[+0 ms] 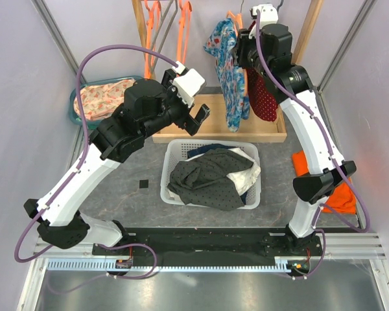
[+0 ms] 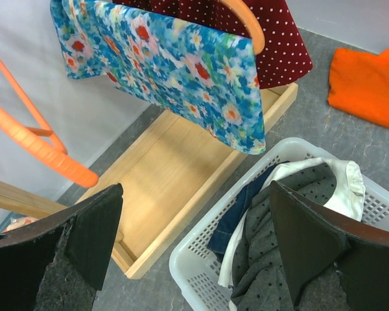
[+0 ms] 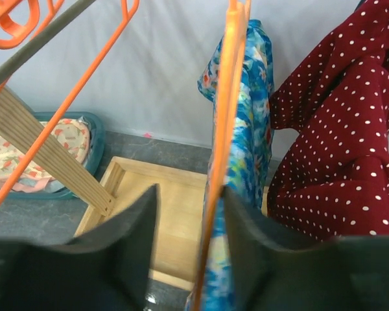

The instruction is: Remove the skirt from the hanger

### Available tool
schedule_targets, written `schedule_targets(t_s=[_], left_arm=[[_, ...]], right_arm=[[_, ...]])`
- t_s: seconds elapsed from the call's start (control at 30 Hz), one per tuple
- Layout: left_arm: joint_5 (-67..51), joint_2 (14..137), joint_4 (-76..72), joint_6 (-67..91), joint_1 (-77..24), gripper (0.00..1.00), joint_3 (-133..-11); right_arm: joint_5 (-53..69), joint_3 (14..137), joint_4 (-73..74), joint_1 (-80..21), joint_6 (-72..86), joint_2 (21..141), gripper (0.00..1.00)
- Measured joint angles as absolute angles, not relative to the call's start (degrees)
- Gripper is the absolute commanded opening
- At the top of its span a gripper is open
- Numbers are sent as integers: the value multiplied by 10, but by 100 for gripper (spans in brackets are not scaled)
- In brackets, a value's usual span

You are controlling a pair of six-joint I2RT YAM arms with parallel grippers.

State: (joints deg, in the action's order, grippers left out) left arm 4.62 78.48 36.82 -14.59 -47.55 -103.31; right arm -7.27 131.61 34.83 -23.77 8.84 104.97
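A grey stone-patterned desk point(image 1: 136, 201) is enclosed by pale lilac walls braced with metal struts. Along the far edge a wooden tray point(image 1: 272, 133) is laid beneath a rail, from which empty orange hangers point(image 1: 157, 26) are hung. Right of the middle of that far edge, the blue floral skirt point(image 1: 232, 78) is draped over an orange hanger point(image 3: 230, 97), just beside a red polka-dot garment point(image 1: 262, 97). The right hand point(image 3: 188, 201) is raised to this hanger, whose thin bar is seen between parted fingers, close to one of them. The left hand point(image 2: 194, 194) is held wide open and empty above the tray's near rim. A white laundry basket point(image 1: 167, 175) piled with clothes is placed at the desk's middle. A teal bin point(image 1: 74, 110) is set in the far left corner, and orange cloth point(image 1: 340, 194) is laid by the right edge.
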Motion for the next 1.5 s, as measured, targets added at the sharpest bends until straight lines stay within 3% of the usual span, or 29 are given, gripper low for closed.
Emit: schedule_targets(t_s=[0.07,0.1,0.87,1.27,1.5], left_arm=[[48,785,368,-146,-475,100,-1033],[50,785,369,-146,-475,100,-1033],[69,750,376,-153,-473,100,-1011],[23,810,376,-138,-473,100,-1063],[55,829,362,-138,-472,100,-1066]], right_arm=[[-74,1315,349,-238,90,1054,4],[-78,1314,347,-238,95,1055,0],[-145,1225,270,-253,57,933,0],[-123,1033,327,-293,90,715,0],[-50,1016,400,-293,110,578,0]])
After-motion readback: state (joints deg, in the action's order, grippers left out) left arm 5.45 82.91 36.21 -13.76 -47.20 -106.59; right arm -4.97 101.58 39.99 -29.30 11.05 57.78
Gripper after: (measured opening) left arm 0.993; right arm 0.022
